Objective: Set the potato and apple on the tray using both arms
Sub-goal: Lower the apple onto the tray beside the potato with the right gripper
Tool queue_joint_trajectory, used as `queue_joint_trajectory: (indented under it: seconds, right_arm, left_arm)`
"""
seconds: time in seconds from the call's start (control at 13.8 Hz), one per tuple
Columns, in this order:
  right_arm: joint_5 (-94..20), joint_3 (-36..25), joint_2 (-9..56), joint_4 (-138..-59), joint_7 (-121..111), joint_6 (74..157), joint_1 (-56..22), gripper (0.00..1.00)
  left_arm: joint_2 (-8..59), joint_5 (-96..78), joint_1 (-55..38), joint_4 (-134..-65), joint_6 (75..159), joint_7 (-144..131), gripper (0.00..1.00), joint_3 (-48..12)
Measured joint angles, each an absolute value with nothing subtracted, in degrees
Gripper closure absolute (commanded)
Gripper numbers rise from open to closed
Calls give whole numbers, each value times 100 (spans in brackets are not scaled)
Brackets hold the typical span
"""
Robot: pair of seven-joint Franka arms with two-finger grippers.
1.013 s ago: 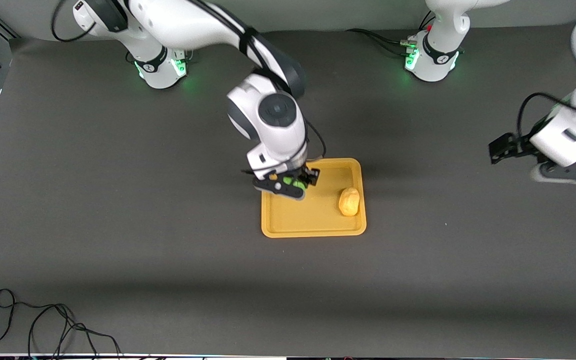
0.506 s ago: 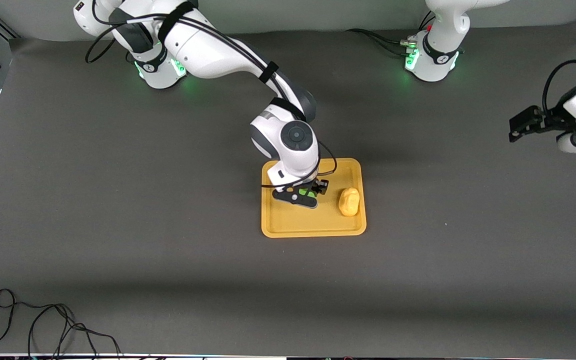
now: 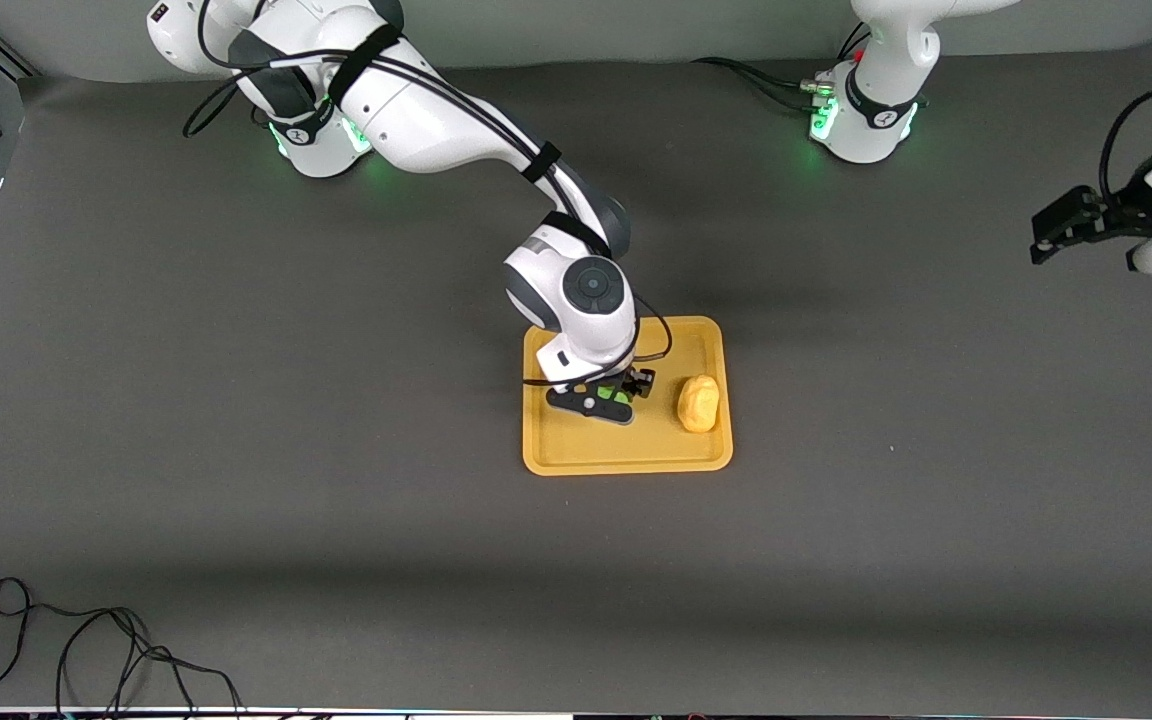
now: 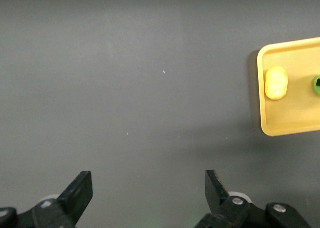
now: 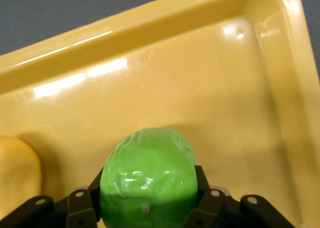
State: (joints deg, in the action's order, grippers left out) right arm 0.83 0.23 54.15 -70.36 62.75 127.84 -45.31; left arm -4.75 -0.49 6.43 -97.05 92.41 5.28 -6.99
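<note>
Since half a second ago, the right gripper [image 3: 616,392] has come a little lower over the tray [image 3: 626,455] and a little more toward the potato [image 3: 698,403], and the left gripper [image 3: 1071,222] has drawn a bit farther toward its own end of the bench [image 3: 236,400]. The right jaws are closed on the apple [image 5: 147,180], one finger on each side of it, and they hold it just over the tray floor; I cannot tell if it touches the floor. The potato lies in the tray, at the side toward the left arm's end, just beside the rim and apart from the apple. The left gripper hangs over bare bench, well apart from the tray, and waits. Its jaws stand wide with nothing between them, as its wrist view shows the fingers [image 4: 77,195] far apart. A black cable [image 3: 86,650] lies on the bench at the corner nearest the front camera, toward the right arm's end.
</note>
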Motion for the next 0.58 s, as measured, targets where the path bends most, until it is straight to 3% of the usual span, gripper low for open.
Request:
queue_joint_trajectory:
  seconds: [0.36, 0.43, 0.51, 0.58]
  right_arm:
    - [83, 24, 5473, -7020, 6296, 12824, -4531, 55]
    - [83, 25, 5473, -7012, 6350, 12824, -4531, 20]
    - [83, 26, 5473, -7006, 6404, 12824, -4532, 0]
    - [83, 26, 5473, -7005, 6442, 12824, -4532, 0]
  left_arm:
    - [185, -50, 642, -9100, 9267, 543, 0, -694]
    - [218, -50, 642, -9077, 9261, 578, 0, -694]
    - [223, -49, 642, -9074, 9253, 598, 0, -694]
    - [222, -48, 642, -9070, 9243, 611, 0, -693]
